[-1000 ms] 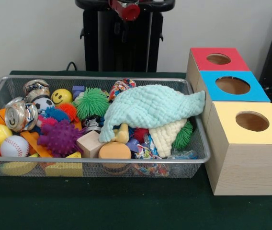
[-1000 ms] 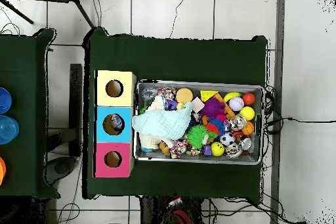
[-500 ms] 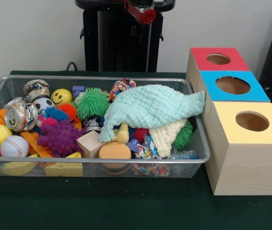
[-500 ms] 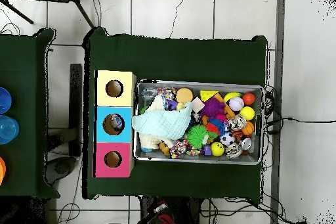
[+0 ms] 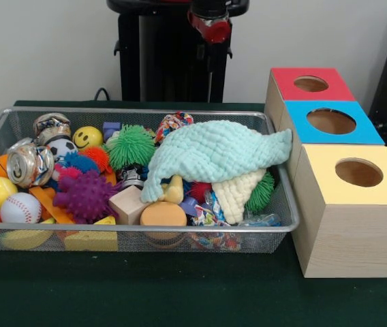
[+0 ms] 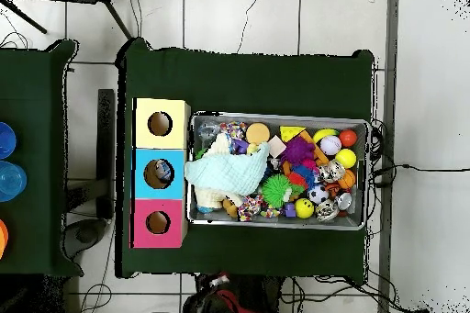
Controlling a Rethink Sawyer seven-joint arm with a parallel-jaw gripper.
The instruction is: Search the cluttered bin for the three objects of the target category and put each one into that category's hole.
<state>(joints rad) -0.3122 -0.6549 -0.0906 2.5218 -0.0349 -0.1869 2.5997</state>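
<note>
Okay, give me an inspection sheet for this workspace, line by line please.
Surface: table under dark green cloth.
Job's things: wire bin heaped with toys; red box, blue box, yellow box in a row beside it, holes up.
Clutter: mint cloth draped over the pile, one corner on the bin's rim.
Gripper: drawn back at the top; state cannot be told.
Cables: black leads on the floor.
Surroundings: second green table.
</note>
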